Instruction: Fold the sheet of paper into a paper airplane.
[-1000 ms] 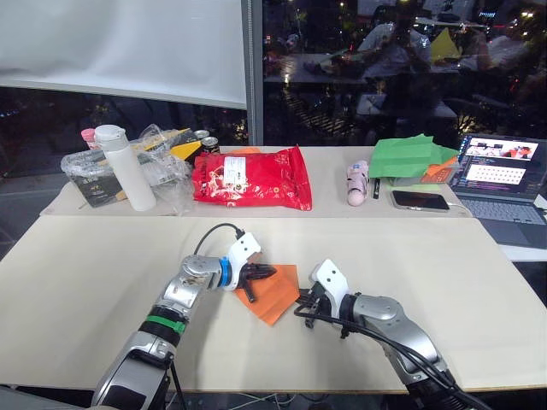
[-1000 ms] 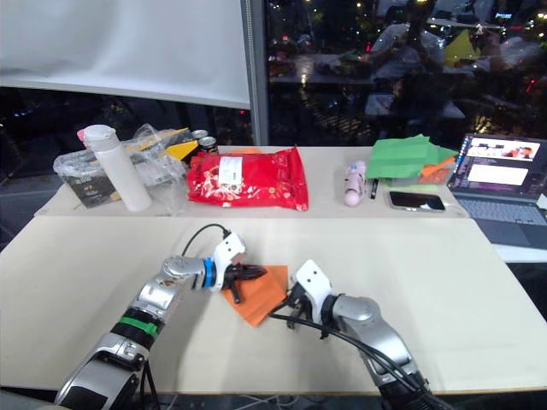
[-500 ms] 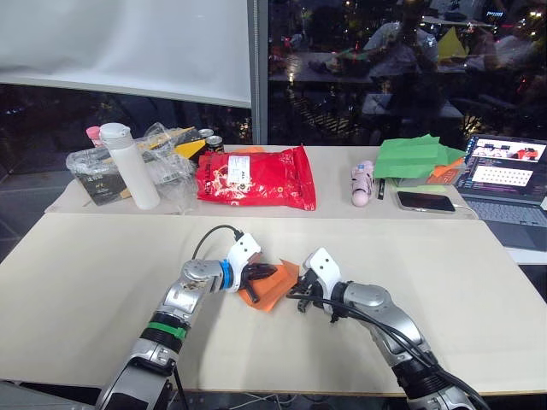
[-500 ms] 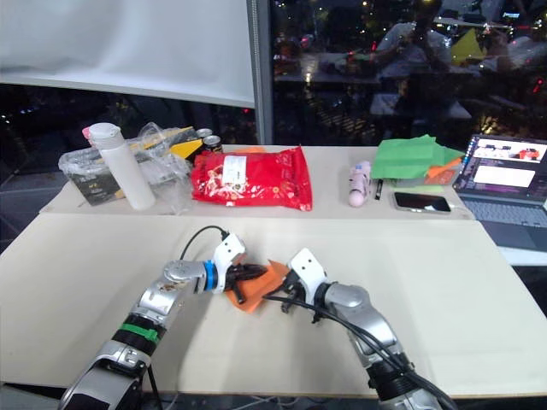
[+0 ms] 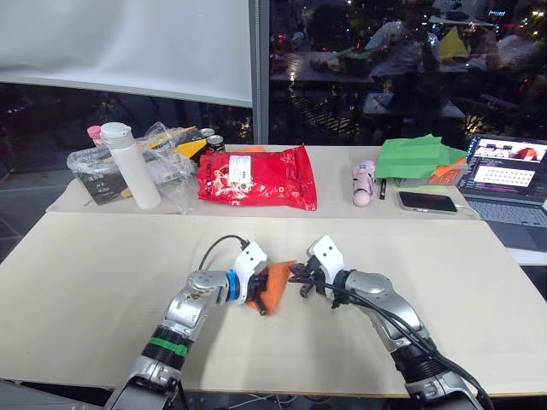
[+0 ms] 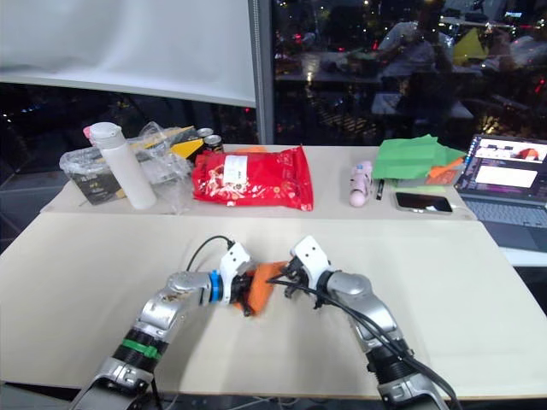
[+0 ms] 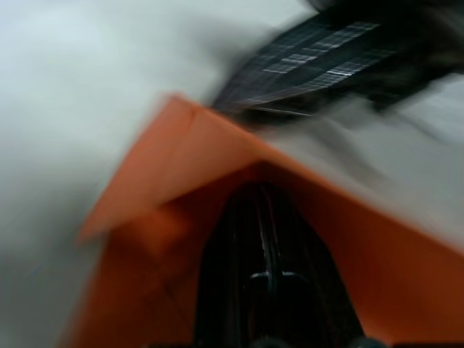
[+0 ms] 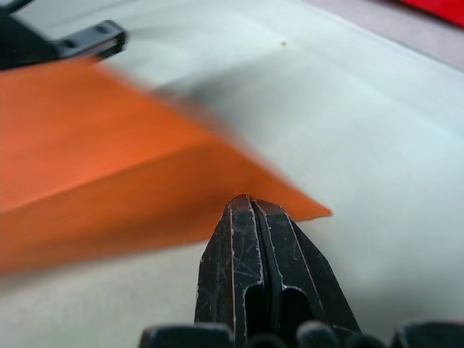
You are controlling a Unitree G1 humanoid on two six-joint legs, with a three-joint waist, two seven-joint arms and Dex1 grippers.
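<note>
Left claw (image 5: 259,289) pinching paper (image 5: 275,282); right claw (image 5: 299,277) pressed together at its right edge. Paper now folded narrower, standing off counter (image 5: 444,256): crease forming.

Left wrist view. My left gripper (image 7: 264,217) has its two black fingers (image 7: 243,239) pressed together, no gap between them, and the sheet of paper (image 7: 167,188) lies around and against them on both sides. The orange sheet shows a folded corner just ahead of my fingertips, with a crease running from that corner along one side. Just beyond the corner, the other gripper (image 7: 341,61), dark and blurred, reaches the paper's edge. The pale table (image 7: 72,87) lies behind everything.
</note>
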